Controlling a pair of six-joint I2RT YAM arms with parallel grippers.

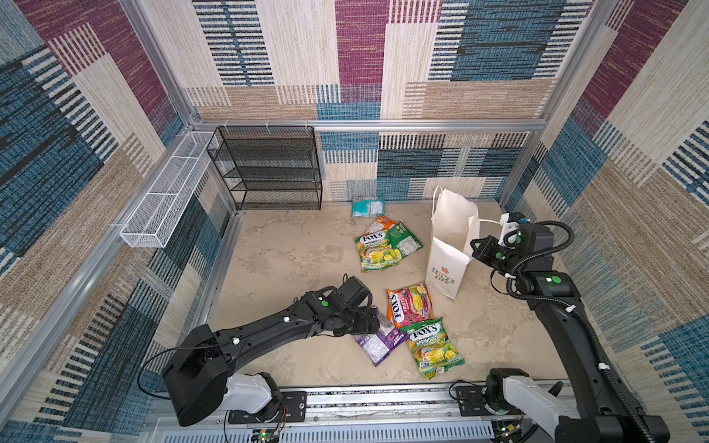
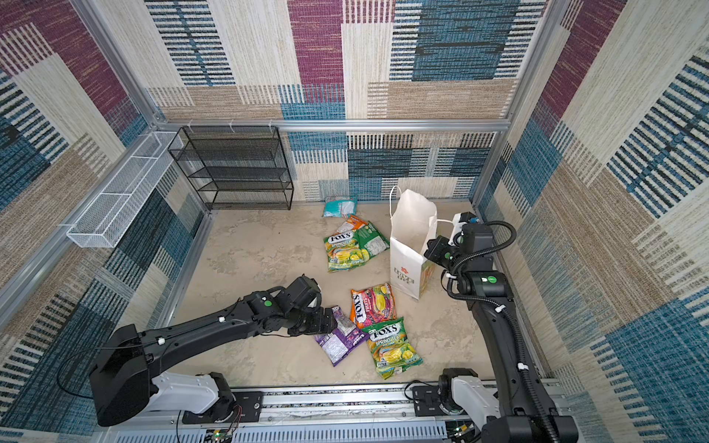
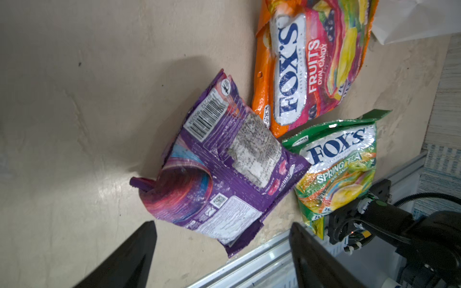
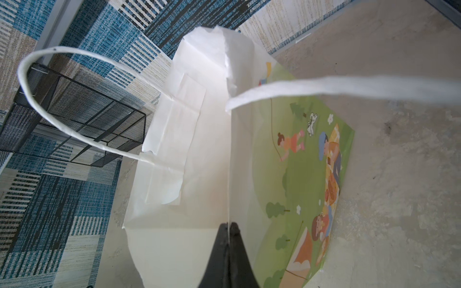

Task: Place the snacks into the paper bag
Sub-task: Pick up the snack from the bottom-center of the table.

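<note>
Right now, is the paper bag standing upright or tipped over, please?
Upright: the paper bag stands on its base, mouth open upward, rim pinched by the right gripper.

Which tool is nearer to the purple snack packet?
Left. The left tool hovers open just over the purple packet; the right tool is well away, shut on the paper bag rim.

Purple packet (image 3: 219, 174): glossy plastic film, crinkled. Paper bag (image 1: 447, 261): matt white paper, creased (printed side panel looks smoother). Cord handle (image 4: 349, 87): fibrous, matt. Table (image 1: 287, 268): matt, mottled, stone-like. Rack (image 1: 268, 168): black metal mesh. Walls (image 1: 360, 46): woven textile look.
</note>
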